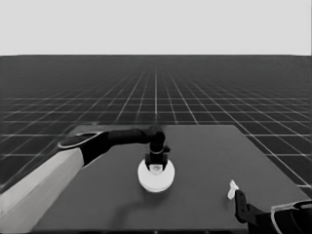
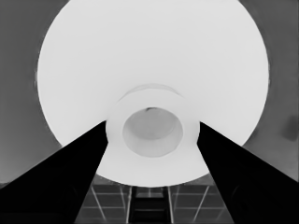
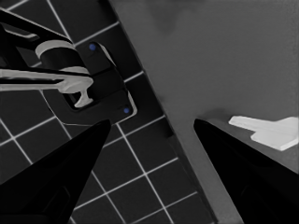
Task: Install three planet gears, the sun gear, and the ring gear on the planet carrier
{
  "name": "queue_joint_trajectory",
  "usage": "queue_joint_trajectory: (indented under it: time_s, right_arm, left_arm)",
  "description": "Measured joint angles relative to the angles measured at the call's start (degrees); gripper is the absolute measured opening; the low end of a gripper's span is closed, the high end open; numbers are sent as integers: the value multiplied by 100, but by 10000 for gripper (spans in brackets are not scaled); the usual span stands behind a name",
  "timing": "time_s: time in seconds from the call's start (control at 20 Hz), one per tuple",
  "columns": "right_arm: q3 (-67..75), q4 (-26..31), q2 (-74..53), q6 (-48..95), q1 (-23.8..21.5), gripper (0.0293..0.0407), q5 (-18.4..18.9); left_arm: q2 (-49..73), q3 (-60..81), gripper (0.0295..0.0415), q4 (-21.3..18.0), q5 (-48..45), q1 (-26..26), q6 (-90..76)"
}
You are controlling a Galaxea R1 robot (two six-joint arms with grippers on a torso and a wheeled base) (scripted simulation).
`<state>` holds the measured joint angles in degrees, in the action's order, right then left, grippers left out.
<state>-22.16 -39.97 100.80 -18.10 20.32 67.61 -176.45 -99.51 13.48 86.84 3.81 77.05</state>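
The larger round part (image 1: 156, 179), the ring gear, lies at the middle of the table. In the left wrist view the larger round part (image 2: 154, 56) fills the picture, and its raised hub (image 2: 117, 158) with the centre hole sits between my fingers. My left gripper (image 1: 156, 165) (image 2: 153, 122) points straight down over it, both fingers touching the hub's sides, shut on it. The planet gears, the sun gear and the smaller round part, the planet carrier, are hidden. My right gripper (image 1: 239, 201) (image 3: 152, 120) waits open at the table's near right corner.
A thin white piece (image 1: 232, 189) (image 3: 271, 131) lies just beside the right gripper's fingers near the table's right edge. Past the table's near edge, dark machinery (image 3: 79, 79) with small blue lights stands over the floor grid. My left arm (image 1: 58, 170) crosses the table's left half.
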Motion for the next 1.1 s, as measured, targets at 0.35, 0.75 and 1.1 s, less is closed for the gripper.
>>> queue_joint_trajectory:
  time_s: [0.35, 0.75, 1.1]
  right_arm:
    - [0, 0, 0, 0, 0, 385, 0]
    - [0, 0, 0, 0, 0, 385, 0]
    - [0, 0, 0, 0, 0, 385, 0]
  left_arm:
    - [-3, -15, 348, 19, -11, 68, -99]
    - [5, -22, 348, 20, -7, 106, -485]
    - [5, -22, 348, 20, -7, 106, -834]
